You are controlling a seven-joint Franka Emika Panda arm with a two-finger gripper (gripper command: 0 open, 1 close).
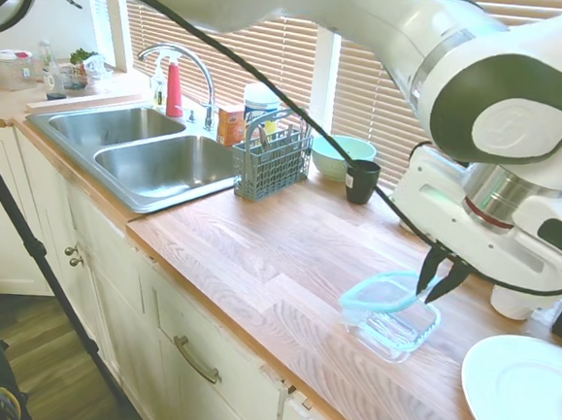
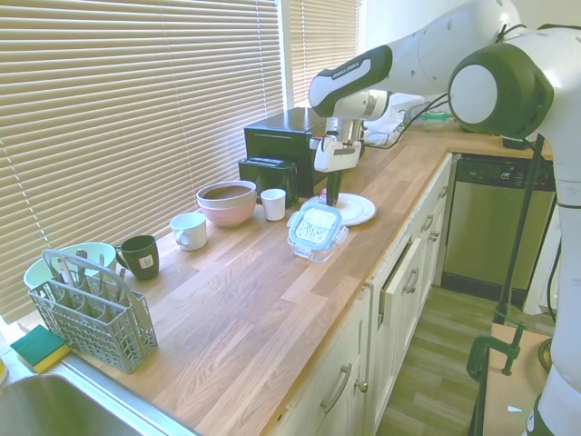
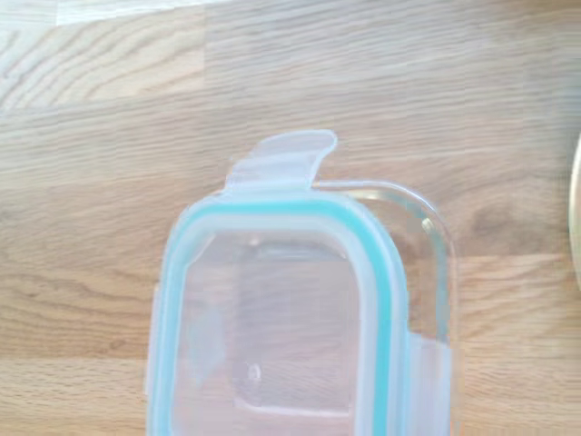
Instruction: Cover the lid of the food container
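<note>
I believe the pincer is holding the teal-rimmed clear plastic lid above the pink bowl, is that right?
Not quite: the pincer holds the teal-rimmed clear plastic lid above the clear glass food container, not the pink bowl. The first exterior view shows it.

Gripper [image 1: 441, 284] pinching lid [image 1: 380, 294] edge — lid tilted over food container [image 1: 395, 328].
</note>
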